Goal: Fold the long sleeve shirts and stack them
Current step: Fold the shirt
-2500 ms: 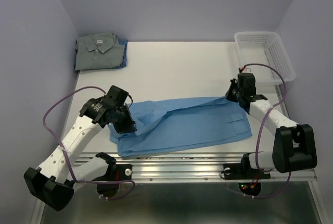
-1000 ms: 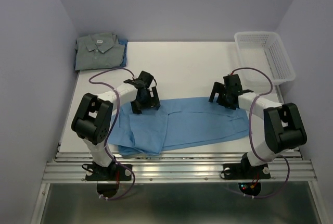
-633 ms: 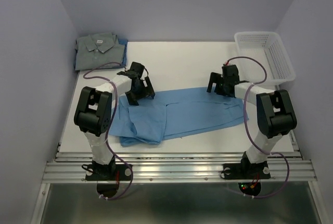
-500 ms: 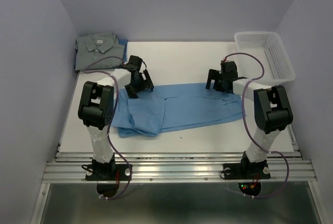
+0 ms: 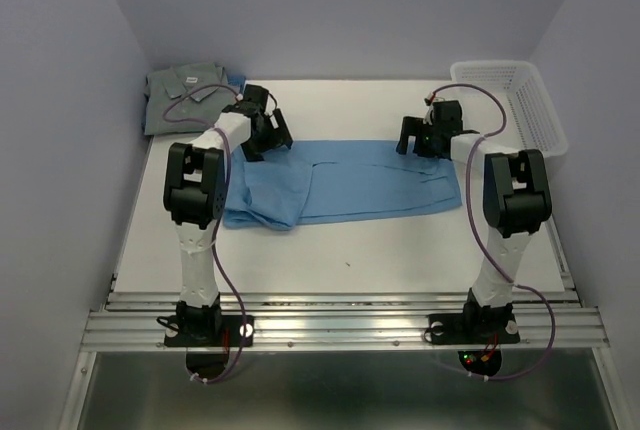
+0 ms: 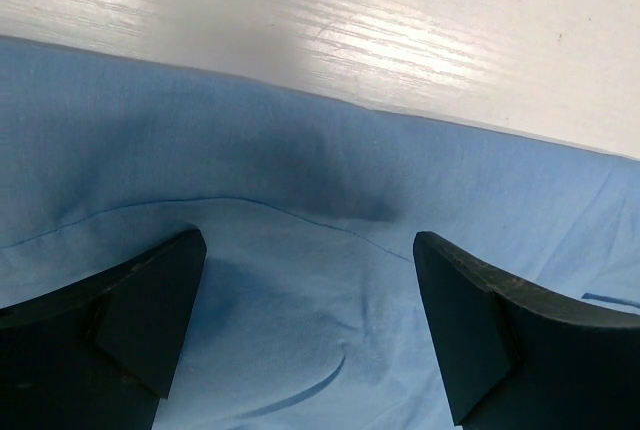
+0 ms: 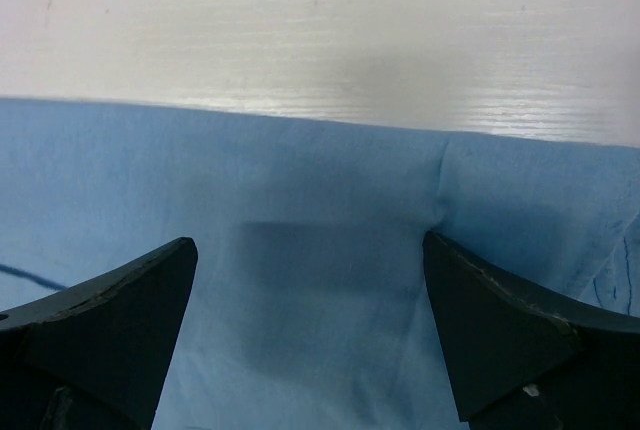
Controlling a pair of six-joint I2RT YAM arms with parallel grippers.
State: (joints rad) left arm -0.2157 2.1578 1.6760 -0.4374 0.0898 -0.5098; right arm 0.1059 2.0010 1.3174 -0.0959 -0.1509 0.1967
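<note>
Folding is the step in hand, and it concerns the light blue shirt [image 5: 350, 185]. It lies across the middle of the worktop [image 5: 350, 260] as a long flat band, doubled into a thicker, rumpled patch at its left end. Your left jaws and right jaws both stand wide with nothing in them. They sit low over the band's far edge, one toward each end. Each wrist view shows blue cloth between the open jaws and bare worktop just past the hem.

You probably need to come down next, close both jaws on that far edge together, and carry it toward you to halve the band. Catch every layer, or the fold will skew.

The cloth looks thin, matte and woven, with fine stitched seams, soft creases and a small pucker at the hem by the right jaws. Expect it to sag and slide. The worktop is smooth, white and faintly wood-grained.

The grey-green shirt [image 5: 185, 95] sits folded, collar up, in the far left corner, with a blue edge peeking out beside it. That is likely your stack. A white plastic mesh basket [image 5: 500, 64] stands well apart at far right.
</note>
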